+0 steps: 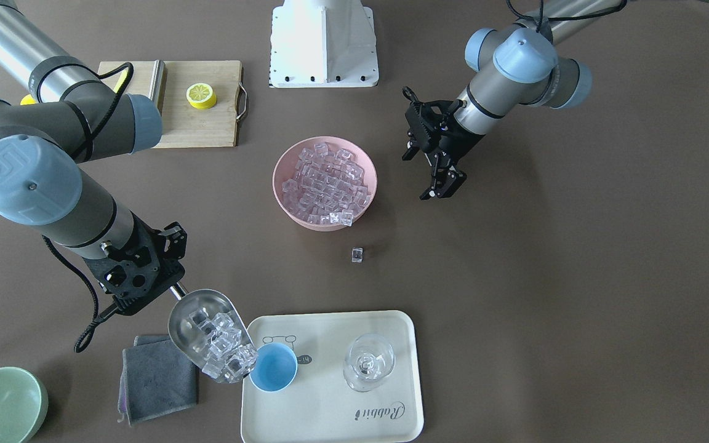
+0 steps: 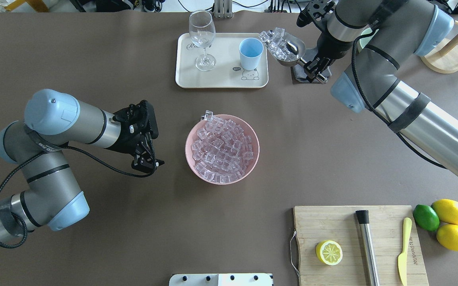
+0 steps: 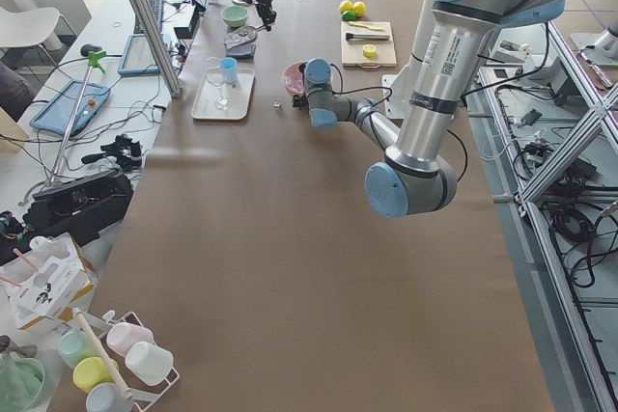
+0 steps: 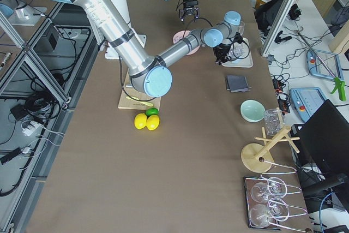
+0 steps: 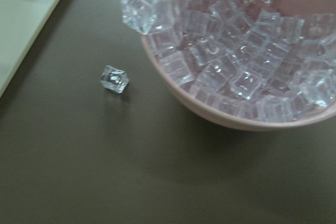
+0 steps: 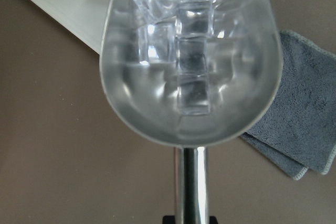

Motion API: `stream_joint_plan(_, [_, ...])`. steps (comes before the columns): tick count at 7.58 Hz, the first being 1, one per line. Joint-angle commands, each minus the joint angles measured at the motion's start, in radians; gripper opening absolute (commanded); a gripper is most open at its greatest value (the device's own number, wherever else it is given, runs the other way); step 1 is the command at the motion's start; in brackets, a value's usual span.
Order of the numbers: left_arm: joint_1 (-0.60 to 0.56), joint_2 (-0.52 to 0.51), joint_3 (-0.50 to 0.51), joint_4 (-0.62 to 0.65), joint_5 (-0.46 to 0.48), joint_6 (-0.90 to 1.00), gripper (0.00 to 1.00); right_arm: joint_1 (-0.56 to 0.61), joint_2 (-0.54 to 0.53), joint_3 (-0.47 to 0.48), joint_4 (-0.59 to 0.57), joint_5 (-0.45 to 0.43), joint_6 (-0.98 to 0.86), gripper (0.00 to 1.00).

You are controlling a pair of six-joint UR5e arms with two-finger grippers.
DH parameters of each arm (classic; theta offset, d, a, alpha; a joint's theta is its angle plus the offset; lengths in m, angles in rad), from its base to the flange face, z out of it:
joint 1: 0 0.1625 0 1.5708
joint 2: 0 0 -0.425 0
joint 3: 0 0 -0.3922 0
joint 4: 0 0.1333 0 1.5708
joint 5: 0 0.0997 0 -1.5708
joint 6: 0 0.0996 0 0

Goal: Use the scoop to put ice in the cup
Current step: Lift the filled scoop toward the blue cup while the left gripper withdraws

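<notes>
Scoop (image 1: 207, 332): by the table's far edge toward the robot's right, held off the table, loaded.
Right gripper (image 1: 175, 289): clamped on the scoop's short handle.
Ice (image 1: 224, 351): cubes crowded toward the scoop's lip; the main stock fills the pink bowl (image 1: 280, 178) at mid-table.
Cup (image 1: 273, 367): upright on the tray (image 1: 330, 418) at the far edge, on the tray's end toward the robot's right; no cube visible inside.
Key relation: the scoop's long axis runs handle to lip diagonally toward the far edge, lip toward the cup; the lip meets the cup's near rim, not its centre. Judged need: a short advance, then tipping.
Nearer arm: the right, by far.
Left gripper (image 1: 444, 184): fingers apart, holding nothing, beside the pink bowl, well apart from the cup.
Stray cube (image 1: 357, 255): on the table between bowl and tray.
View differences: the front-facing and left wrist views show the stray cube, which I cannot make out overhead; the right wrist view shows the cubes' position in the trough, but barely a sliver of cup.
</notes>
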Motion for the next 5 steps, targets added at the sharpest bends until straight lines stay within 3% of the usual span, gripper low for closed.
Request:
stream_joint_plan(1, [-0.148,0.09,-0.045,0.071,-0.002,-0.091,0.99,-0.002,0.072,-0.058,-0.1,0.011,-0.056,0.0])
stream_joint_plan(5, [-0.403,0.227,-0.034,0.087,-0.035,-0.147,0.99,-0.002,0.149,-0.086,-0.305,0.01,-0.187,0.0])
